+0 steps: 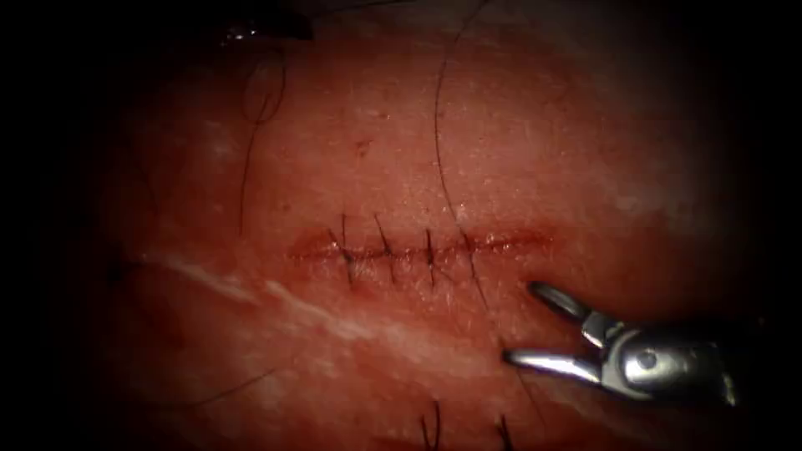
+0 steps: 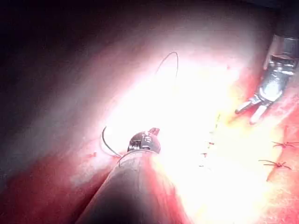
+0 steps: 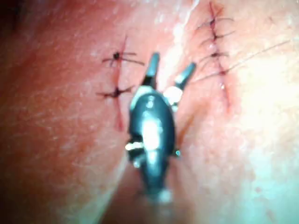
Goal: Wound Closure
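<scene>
Right tool [image 1: 522,326]: fingers spread wide, holding nothing, poised just below the right end of the cut [image 1: 418,249] in the endoscope view; the right wrist view confirms both fingers [image 3: 153,65] apart above the tissue [image 1: 535,150].

Left tool [image 2: 145,141]: seen at the end of its shaft in the left wrist view; whether its fingers are open or shut cannot be told. A dark curved arc beside it may be the needle or a loop of thread; not resolved.

Cut: four stitches cross it. Thread [image 1: 439,142] runs from the rightmost stitch up over the tissue.

Judgement: closure looks well advanced; the right end of the cut appears unstitched. A next move would call for locating the needle.

Room: open tissue above the cut; older stitches [image 1: 434,430] lie below the right tool.
</scene>
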You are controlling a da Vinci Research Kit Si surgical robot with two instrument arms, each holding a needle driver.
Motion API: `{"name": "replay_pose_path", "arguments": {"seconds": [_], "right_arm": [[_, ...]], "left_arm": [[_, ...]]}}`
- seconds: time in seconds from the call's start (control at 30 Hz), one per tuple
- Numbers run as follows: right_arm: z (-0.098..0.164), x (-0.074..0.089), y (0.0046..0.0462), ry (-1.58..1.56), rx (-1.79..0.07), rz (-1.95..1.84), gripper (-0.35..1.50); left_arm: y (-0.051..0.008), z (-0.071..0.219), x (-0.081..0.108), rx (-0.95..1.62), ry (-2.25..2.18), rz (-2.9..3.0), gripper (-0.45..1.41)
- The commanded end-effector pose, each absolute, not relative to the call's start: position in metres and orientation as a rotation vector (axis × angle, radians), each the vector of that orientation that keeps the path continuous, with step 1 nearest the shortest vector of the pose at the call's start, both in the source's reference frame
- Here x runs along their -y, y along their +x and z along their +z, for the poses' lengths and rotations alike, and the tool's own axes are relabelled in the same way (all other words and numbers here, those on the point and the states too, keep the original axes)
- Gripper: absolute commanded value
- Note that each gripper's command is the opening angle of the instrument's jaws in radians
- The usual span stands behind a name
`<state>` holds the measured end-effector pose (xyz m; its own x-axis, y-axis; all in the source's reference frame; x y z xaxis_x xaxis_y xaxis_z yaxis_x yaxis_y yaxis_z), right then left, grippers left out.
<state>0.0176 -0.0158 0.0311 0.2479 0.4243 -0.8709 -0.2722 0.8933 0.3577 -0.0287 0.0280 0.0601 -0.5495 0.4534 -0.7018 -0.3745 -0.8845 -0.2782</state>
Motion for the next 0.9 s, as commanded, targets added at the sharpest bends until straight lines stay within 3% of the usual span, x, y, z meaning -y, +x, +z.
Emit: {"name": "replay_pose_path", "arguments": {"seconds": [0.03,0.17,0.53,0.9], "right_arm": [[0.033,0.015,0.0182,0.147,-1.236,0.48,0.41],[0.034,0.013,0.0184,0.151,-1.235,0.484,0.41],[0.035,0.008,0.0191,0.191,-1.288,0.494,-0.01],[0.034,0.002,0.0219,0.32,-1.446,0.435,-0.01]], "left_arm": [[-0.0294,0.061,-0.027,0.134,-1.143,2.414,-0.45],[-0.0298,0.062,-0.025,0.151,-1.177,2.423,-0.45],[-0.0323,0.06,-0.019,0.202,-1.195,2.491,-0.45],[-0.0384,0.065,-0.015,0.184,-1.072,2.623,-0.45]]}}
